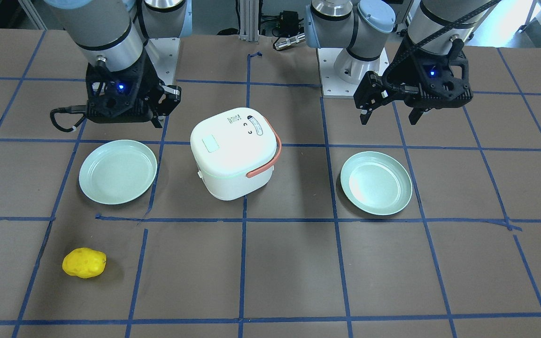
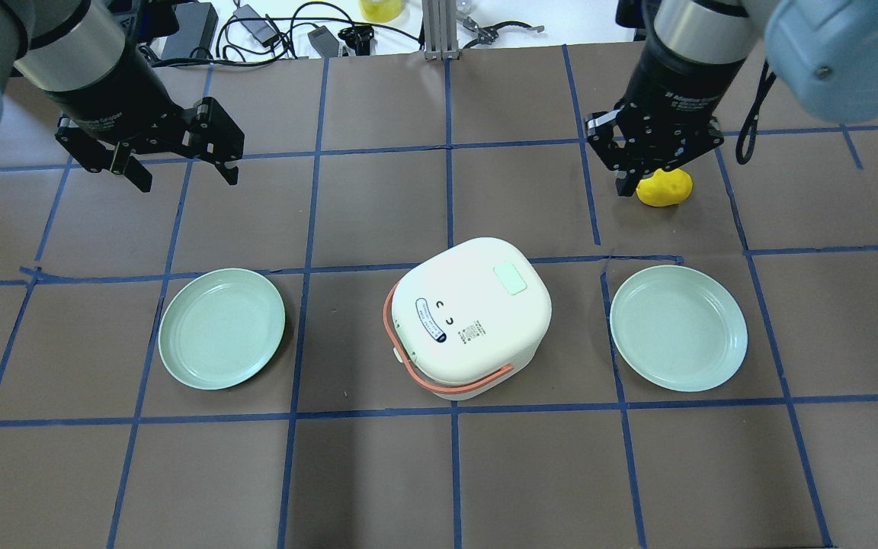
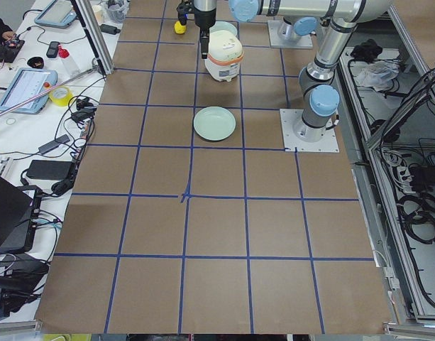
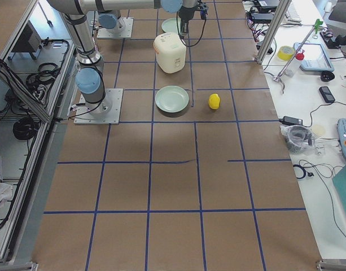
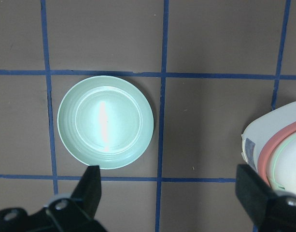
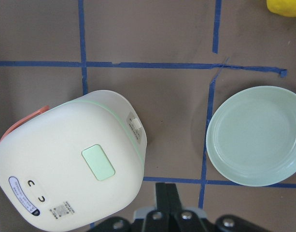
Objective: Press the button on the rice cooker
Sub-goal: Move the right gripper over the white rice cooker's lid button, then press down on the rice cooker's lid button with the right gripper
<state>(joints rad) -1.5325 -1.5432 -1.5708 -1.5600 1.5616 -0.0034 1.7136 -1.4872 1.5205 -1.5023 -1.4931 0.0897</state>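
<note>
The white rice cooker (image 2: 469, 316) with an orange handle stands mid-table between two plates. Its lid is down. The button (image 2: 510, 278), a pale mint rounded rectangle, sits flush in the lid top; it also shows in the front view (image 1: 212, 144) and the right wrist view (image 6: 98, 162). My left gripper (image 2: 187, 179) is open and empty, hanging above the table beyond the left plate. My right gripper (image 2: 626, 185) is shut and empty, raised beyond the right plate, well off the cooker. In the right wrist view its closed fingers (image 6: 167, 193) point down at the frame's bottom.
Two pale green plates (image 2: 222, 328) (image 2: 679, 328) flank the cooker. A yellow lemon-like object (image 2: 668, 188) lies on the table just past my right gripper. The table is brown with blue tape lines. Cables and gear lie beyond the far edge.
</note>
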